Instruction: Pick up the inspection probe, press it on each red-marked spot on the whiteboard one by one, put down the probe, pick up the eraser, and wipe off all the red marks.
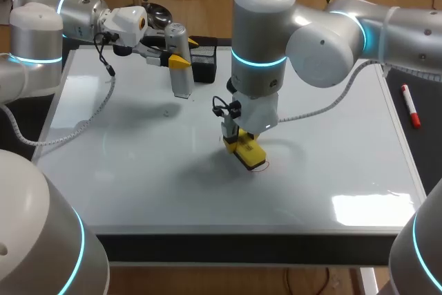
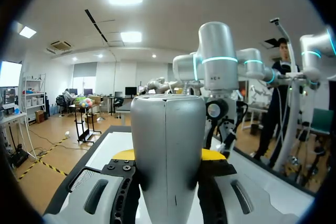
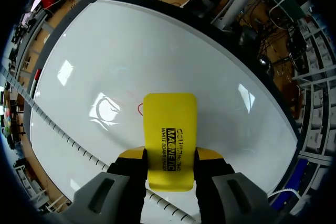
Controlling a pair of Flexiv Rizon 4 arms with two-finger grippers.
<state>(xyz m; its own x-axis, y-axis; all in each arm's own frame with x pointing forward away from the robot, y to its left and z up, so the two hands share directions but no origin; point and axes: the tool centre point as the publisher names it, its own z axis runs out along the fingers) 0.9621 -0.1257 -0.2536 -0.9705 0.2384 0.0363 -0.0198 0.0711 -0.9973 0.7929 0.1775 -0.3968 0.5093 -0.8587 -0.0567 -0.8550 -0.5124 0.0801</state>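
At the middle of the flat white whiteboard [image 1: 124,170], your right gripper [image 1: 238,144] has its two yellow-tipped fingers closed on the long sides of the yellow rectangular block eraser [image 1: 250,153]. The eraser's face looks to be down on the board. The right wrist view shows why it sits there. A small red drawn loop [image 3: 140,109] lies just beside the eraser's far end, touching or nearly so, which lines the block up for a wipe across that mark. Gripping it by the sides leaves the whole wiping face free and lets you press flat rather than on an edge. A fainter red trace may lie a little further along the whiteboard, but it is too thin to be sure of.

Over the whiteboard's far left part, your left gripper [image 1: 177,60] is clamped on the silver cylindrical inspection probe [image 1: 181,82]. It holds the probe upright and apparently clear of the surface. You can take it as parked there to keep out of the eraser's path. The task asks for the probe to be set down, and that is not yet done. Just inside the whiteboard's far edge stands a black mesh basket [image 1: 205,67], close behind the probe and a likely place for it. Off the whiteboard's right edge a red-and-white marker pen [image 1: 410,106] lies on the dark table [image 1: 428,136], well apart from the wiping.
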